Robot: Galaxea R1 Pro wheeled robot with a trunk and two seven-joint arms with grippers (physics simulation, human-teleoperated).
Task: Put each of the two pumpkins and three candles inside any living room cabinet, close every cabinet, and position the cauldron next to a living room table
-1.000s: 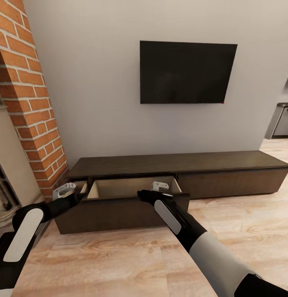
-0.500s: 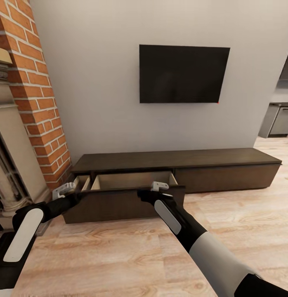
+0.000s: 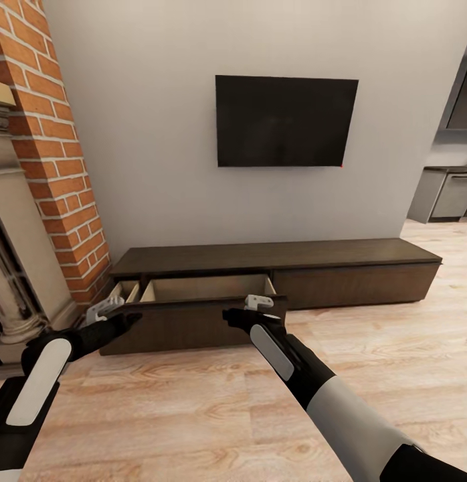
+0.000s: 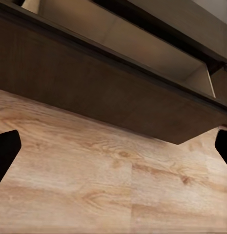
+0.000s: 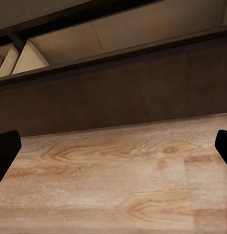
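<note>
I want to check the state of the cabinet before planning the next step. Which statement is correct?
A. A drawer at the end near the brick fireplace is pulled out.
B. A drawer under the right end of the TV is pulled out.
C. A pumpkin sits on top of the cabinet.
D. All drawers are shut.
A: the cabinet has its drawer pulled out at the brick fireplace end, with the pale inside showing.

dark-brown cabinet (image 3: pixel 273 258), pale beige drawer interior (image 3: pixel 207 289), red-brick fireplace (image 3: pixel 53 161), black TV (image 3: pixel 286 121)
</note>
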